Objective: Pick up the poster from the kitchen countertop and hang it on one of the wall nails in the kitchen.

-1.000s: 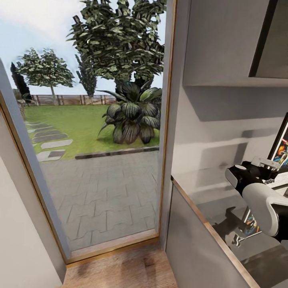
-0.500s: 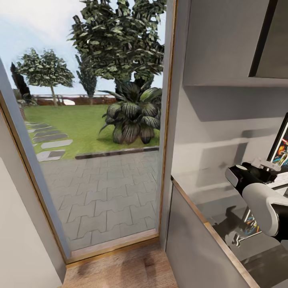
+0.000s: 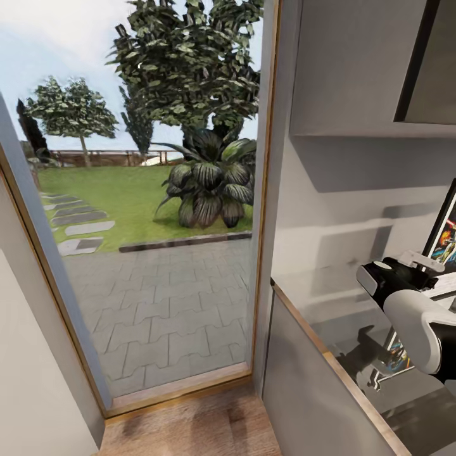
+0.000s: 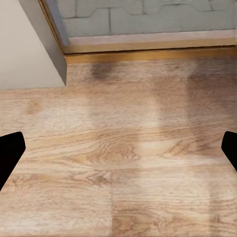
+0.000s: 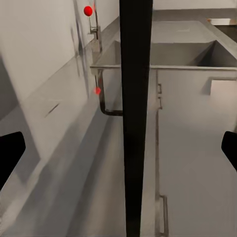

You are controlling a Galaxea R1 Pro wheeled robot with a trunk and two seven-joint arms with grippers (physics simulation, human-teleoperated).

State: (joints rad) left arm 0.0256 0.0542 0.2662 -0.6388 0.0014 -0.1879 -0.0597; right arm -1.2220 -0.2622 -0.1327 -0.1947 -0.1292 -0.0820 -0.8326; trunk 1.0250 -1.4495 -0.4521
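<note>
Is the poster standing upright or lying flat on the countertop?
Upright: the poster stands on edge above the countertop, seen edge-on as a vertical dark strip between the right gripper's fingers.

A: How many posters beside the sink [image 5: 163,52]?
B: One poster [image 3: 446,228], one tap [image 5: 95,29].
A: And past the sink, outside?
B: One plant [image 3: 209,180], four trees, one glass door [image 3: 145,209].

A glass door [image 3: 152,209] takes the left and centre of the head frame, the garden behind it. At lower right lies the countertop [image 3: 354,335], with the right arm [image 3: 411,316] over it. The poster [image 3: 443,228] stands at the right edge, behind the arm, clear of the wall [image 3: 342,215].
</note>
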